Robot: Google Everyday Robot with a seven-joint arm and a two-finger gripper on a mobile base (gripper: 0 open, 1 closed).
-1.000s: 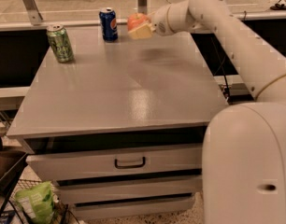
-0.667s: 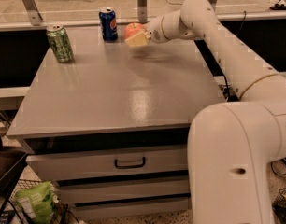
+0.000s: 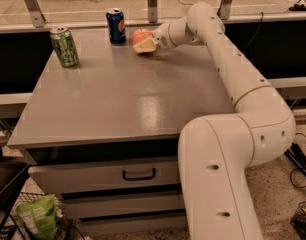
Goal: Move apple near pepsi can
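Observation:
The orange-red apple (image 3: 140, 34) is at the far side of the grey table (image 3: 123, 94), held in my gripper (image 3: 144, 42), whose cream fingers are shut on it. The apple is low, at or just above the tabletop. The dark blue pepsi can (image 3: 116, 26) stands upright a short way to the apple's left, apart from it. My white arm reaches in from the right across the table's far edge.
A green can (image 3: 64, 46) stands upright near the table's far left corner. A rail with metal posts (image 3: 152, 2) runs behind the table. Drawers (image 3: 138, 174) are below the front edge. A green bag (image 3: 38, 216) lies in a wire basket at lower left.
My gripper has carried the apple to the left and down, closer to the pepsi can and the tabletop.

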